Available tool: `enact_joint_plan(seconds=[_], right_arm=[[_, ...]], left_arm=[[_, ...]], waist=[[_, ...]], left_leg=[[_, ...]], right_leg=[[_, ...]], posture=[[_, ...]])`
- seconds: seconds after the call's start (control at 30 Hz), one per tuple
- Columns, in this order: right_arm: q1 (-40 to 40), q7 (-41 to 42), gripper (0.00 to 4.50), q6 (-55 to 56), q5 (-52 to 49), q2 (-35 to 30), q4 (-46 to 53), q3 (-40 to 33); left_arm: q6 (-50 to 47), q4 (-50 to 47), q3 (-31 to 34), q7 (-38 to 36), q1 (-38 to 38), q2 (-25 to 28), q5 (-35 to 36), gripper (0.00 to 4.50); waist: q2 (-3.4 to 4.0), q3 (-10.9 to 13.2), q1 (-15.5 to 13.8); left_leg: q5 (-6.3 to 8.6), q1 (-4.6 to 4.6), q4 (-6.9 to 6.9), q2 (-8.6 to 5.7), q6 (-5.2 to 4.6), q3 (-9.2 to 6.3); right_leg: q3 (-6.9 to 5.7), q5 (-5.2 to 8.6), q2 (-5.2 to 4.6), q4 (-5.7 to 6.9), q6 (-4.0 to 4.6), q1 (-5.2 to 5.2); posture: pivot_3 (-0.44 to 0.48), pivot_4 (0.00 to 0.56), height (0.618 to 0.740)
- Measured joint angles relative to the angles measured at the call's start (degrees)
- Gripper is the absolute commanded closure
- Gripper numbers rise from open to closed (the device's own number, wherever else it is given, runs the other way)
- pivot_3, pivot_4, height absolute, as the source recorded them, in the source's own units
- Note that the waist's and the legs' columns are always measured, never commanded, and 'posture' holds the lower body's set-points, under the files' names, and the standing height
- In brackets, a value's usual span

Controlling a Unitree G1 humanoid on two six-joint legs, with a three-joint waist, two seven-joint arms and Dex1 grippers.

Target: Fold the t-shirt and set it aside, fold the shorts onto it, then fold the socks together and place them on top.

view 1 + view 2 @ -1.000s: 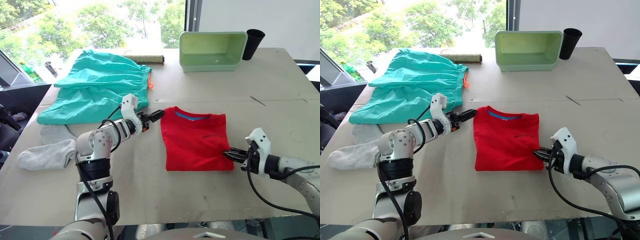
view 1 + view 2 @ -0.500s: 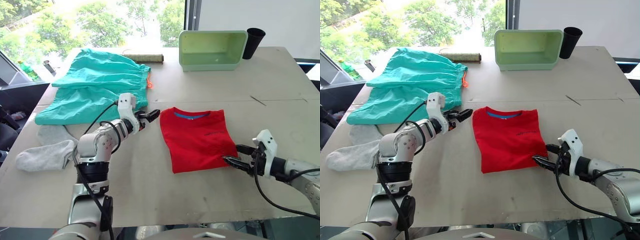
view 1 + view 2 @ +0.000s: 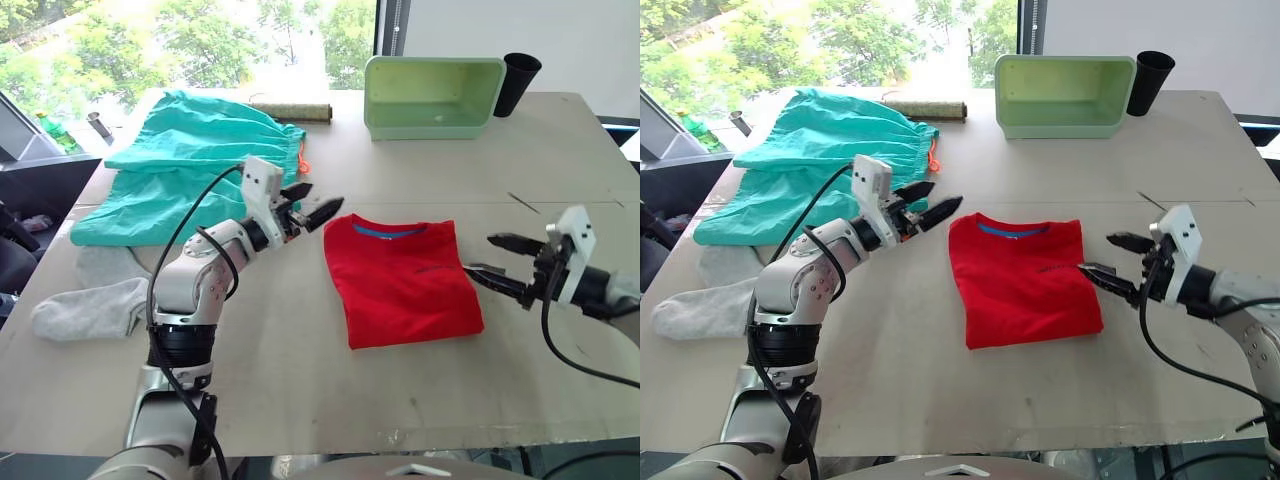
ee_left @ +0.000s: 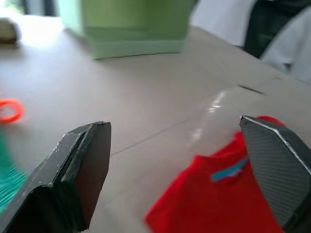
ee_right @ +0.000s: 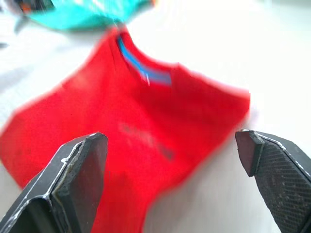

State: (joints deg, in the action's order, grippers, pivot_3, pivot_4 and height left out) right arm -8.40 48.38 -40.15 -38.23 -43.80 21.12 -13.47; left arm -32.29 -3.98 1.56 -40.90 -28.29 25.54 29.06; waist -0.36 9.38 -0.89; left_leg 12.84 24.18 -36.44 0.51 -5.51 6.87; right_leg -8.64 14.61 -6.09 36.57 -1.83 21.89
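Left eye view | green bin (image 3: 432, 95), black cup (image 3: 517, 83) behind t-shirt (image 3: 402, 280)

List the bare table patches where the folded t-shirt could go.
Free: the strip between the t-shirt and the green bin, and the near table edge in front of the shirt. Crowded: the robot's left side, with the shorts and socks.
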Motion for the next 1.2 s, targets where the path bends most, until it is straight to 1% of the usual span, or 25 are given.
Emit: enact_joint_plan(seconds=[0.07,0.2,0.27,0.33,0.37,0.43,0.5,0.6,0.67,0.77,0.9,0.97,1.03,1.13,1.17,1.2], right_arm=[[-2.66,1.39,0.06,2.14,2.19,0.06,-1.49,4.1],[-6.38,3.99,0.06,5.84,7.24,1.47,-6.74,12.03],[-9.7,5.93,0.06,8.5,10.31,2.33,-10.4,16.02],[-13.95,8.44,0.06,11.29,12.83,4.84,-15.73,19.79],[-14.8,8.89,0.06,11.92,13.37,5.48,-17.24,20.51],[-18.19,10.41,0.06,14.52,15.64,7.73,-23.57,22.81],[-22.41,10.46,0.06,17.89,18.25,10.75,-31.94,23.6],[-26.51,7.82,0.06,22.26,21.29,13.23,-40.77,23.39],[-27.16,6.37,0.06,23.83,22.02,13.82,-43.6,22.04],[-26.62,6.9,0.06,24.93,20.95,13.72,-44.04,19.02],[-22.57,11.45,0.06,24.12,16.25,11.56,-36.19,14.79],[-20.94,12.92,0.06,23.27,15.16,10.59,-33.07,14.68],[-18.63,14.07,0.06,22.52,14.79,10.27,-28.96,15.16],[-16.63,14.07,0.06,22.45,15.67,10.51,-26.33,17.21],[-15.61,13.86,0.06,23.03,17.66,10.24,-25.89,18.68],[-15.17,13.74,0.06,23.17,18.76,9.96,-26.02,19.6]], left_arm=[[2.61,-0.09,-2.98,-4.67,0.66,1.37,-1.1,0.0],[5.97,-0.08,-7.36,-11.07,1.74,3.53,-3.54,0.0],[6.84,-0.15,-9.19,-14.09,1.92,4.75,-4.34,0.0],[7.6,-0.29,-11.75,-17.21,2.67,5.59,-5.4,0.0],[7.61,-0.29,-12.72,-17.78,2.69,5.51,-5.6,0.0],[8.31,0.66,-14.21,-18.93,2.9,5.27,-6.98,0.0],[10.03,4.37,-15.66,-18.55,2.2,3.25,-9.2,0.0],[11.97,9.13,-15.76,-17.14,1.42,1.46,-11.82,0.0],[12.78,10.02,-15.51,-16.23,1.03,0.81,-12.27,0.0],[13.77,10.34,-14.1,-15.03,0.83,-0.62,-12.12,0.0],[12.98,6.08,-10.9,-15.95,0.7,-1.12,-8.42,0.0],[11.82,3.63,-10.7,-16.72,0.7,-1.1,-7.04,0.0],[11.33,1.15,-11.97,-17.74,0.73,-0.68,-7.25,0.0],[13.2,0.58,-16.13,-18.63,1.31,0.13,-11.18,0.0],[14.57,1.71,-18.38,-18.11,1.47,0.06,-13.74,0.0],[15.13,2.69,-19.21,-17.79,1.5,0.08,-14.83,0.0]], waist=[[0.0,0.0,0.09],[0.03,0.07,0.0],[0.06,0.09,0.08],[0.06,0.09,0.12],[0.09,0.11,0.11],[0.1,0.13,0.11],[0.16,0.19,0.03],[0.17,0.2,0.06],[0.17,0.2,0.03],[0.17,0.21,0.14],[0.17,0.21,0.18],[0.17,0.2,0.19],[0.17,0.2,0.18],[0.19,0.2,0.16],[0.19,0.2,0.15],[0.2,0.19,0.1]], left_leg=[[0.0,-0.02,0.0,0.0,0.0,0.0],[0.0,0.02,-0.01,0.0,-0.01,0.0],[0.0,0.02,-0.03,0.0,-0.01,0.01],[-0.02,-0.01,-0.04,0.0,-0.04,0.0],[-0.06,0.0,-0.04,0.0,-0.1,0.0],[-0.13,-0.04,-0.08,0.0,-0.22,0.0],[-0.14,-0.02,-0.14,-0.01,-0.24,0.0],[-0.16,-0.01,-0.16,-0.01,-0.27,-0.01],[-0.17,0.0,-0.17,-0.01,-0.27,0.0],[-0.17,-0.01,-0.18,-0.01,-0.28,0.0],[-0.17,-0.03,-0.16,0.0,-0.28,-0.03],[-0.17,-0.12,-0.17,0.0,-0.28,-0.03],[-0.16,-0.17,-0.17,0.0,-0.26,-0.04],[-0.07,-0.2,-0.15,0.0,-0.12,-0.03],[-0.03,-0.21,-0.15,0.0,-0.04,-0.04],[-0.02,-0.23,-0.15,0.0,-0.03,-0.04]], right_leg=[[0.0,0.0,0.01,0.01,0.0,0.0],[0.0,0.0,0.01,0.0,-0.01,0.01],[-0.01,0.0,0.01,0.0,-0.01,0.0],[-0.02,0.0,0.03,0.01,-0.01,-0.02],[-0.02,0.0,0.03,0.03,-0.01,-0.02],[-0.03,0.0,0.05,0.05,-0.01,-0.07],[-0.04,0.0,0.04,0.14,-0.01,-0.06],[-0.05,-0.01,0.05,0.17,-0.01,-0.07],[-0.05,-0.01,0.04,0.17,0.0,-0.08],[-0.05,-0.02,0.05,0.17,0.01,-0.1],[-0.07,-0.02,0.05,0.17,0.01,-0.12],[-0.07,-0.02,0.05,0.18,0.01,-0.21],[-0.05,-0.01,0.05,0.19,0.0,-0.23],[-0.04,-0.01,0.04,0.2,0.0,-0.22],[-0.04,-0.01,0.04,0.2,0.0,-0.22],[-0.04,0.0,0.03,0.21,-0.01,-0.22]], posture=[[0.0,0.15,0.74],[0.0,0.15,0.74],[0.0,0.15,0.74],[0.0,0.15,0.74],[0.0,0.15,0.74],[0.0,0.15,0.74],[0.0,0.15,0.74],[0.0,0.15,0.74],[0.0,0.15,0.74],[0.0,0.15,0.74],[0.0,0.15,0.74],[0.0,0.15,0.74],[0.0,0.15,0.74],[0.0,0.15,0.74],[0.0,0.15,0.74],[0.0,0.15,0.74]])
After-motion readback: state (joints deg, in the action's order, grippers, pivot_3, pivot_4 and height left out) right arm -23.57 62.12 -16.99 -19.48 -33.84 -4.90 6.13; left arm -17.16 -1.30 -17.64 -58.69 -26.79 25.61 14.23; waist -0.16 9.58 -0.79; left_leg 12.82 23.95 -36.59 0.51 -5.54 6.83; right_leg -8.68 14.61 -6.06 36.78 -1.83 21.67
